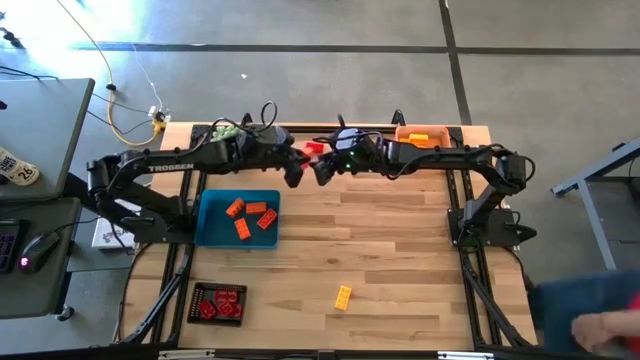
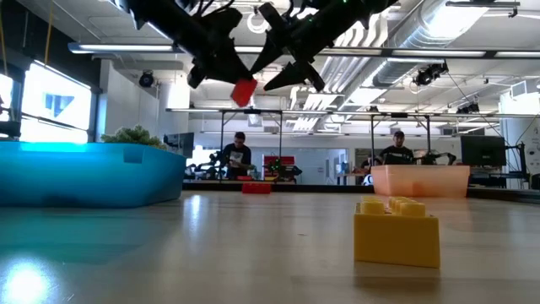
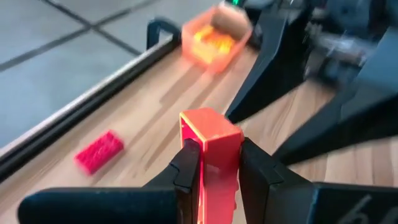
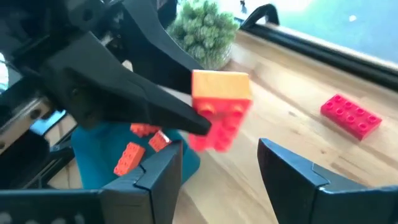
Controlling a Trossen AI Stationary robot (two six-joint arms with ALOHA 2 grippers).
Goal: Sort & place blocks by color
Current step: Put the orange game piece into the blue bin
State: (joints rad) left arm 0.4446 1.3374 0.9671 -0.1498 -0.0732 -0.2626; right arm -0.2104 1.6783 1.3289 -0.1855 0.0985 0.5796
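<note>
Blocks are partly sorted, as I read it from my remote station.

From above, four orange blocks [image 1: 250,217] lie in the blue tray [image 1: 212,232], red blocks [image 1: 219,303] fill the small black tray [image 1: 193,300], and yellow blocks [image 1: 418,137] sit in the orange tray [image 1: 402,130] at the far edge. One yellow block [image 1: 343,297] lies loose on the worktop [image 1: 380,240], its long axis running roughly toward the far edge. A loose red block [image 1: 314,148] rests near the far edge. So at least three pieces remain, I judge. Both arms meet mid-air over the far centre.

Low across the worktop, my left gripper [image 2: 229,78] holds an orange block [image 2: 244,91] raised high; my right gripper [image 2: 291,72] is just beside it.

Through the left wrist camera, the left jaws are clamped on that orange block, which stands upright between them, long axis along the fingers.

Through the right wrist camera, the right jaws [image 4: 217,165] stand apart and empty, the held block just beyond them. A fuzzy green plant [image 4: 202,28] sits behind.
</note>
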